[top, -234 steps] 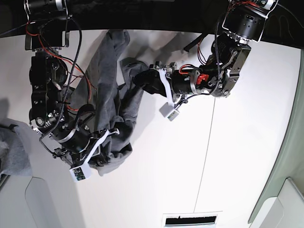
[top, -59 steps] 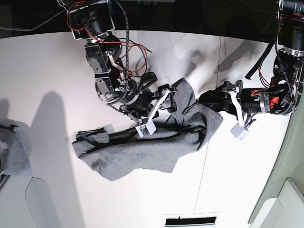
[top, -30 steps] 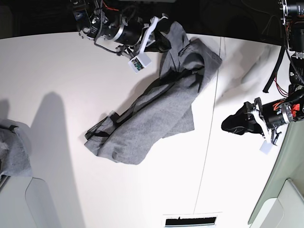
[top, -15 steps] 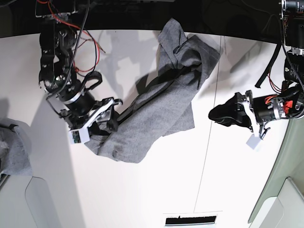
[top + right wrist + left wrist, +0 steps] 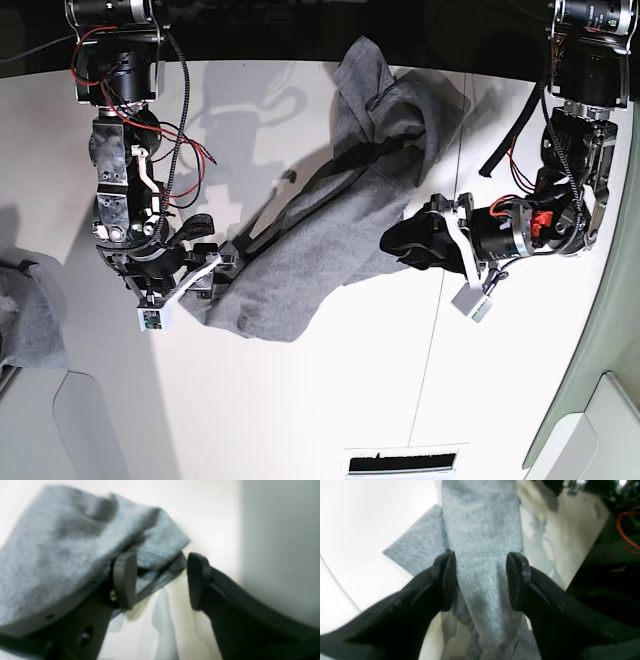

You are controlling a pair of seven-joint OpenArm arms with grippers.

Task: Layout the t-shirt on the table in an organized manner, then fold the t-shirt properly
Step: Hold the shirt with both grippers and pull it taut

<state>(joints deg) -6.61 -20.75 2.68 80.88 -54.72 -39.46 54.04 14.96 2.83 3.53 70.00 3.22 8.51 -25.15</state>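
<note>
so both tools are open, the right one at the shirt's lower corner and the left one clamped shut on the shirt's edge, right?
Not quite: the left tool is open too, its fingers spread with the t-shirt lying between them, as the left wrist view shows. The right tool is open at the shirt's lower corner, as you said.

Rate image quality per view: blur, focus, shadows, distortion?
Right wrist view: soft throughout, heather-grey cotton t-shirt and right gripper smeared. Left wrist view: white tabletop overexposed, left gripper mildly blurred. Base view: sharp, fisheye bending the table edges, arm shadows falling on the tabletop.
</note>
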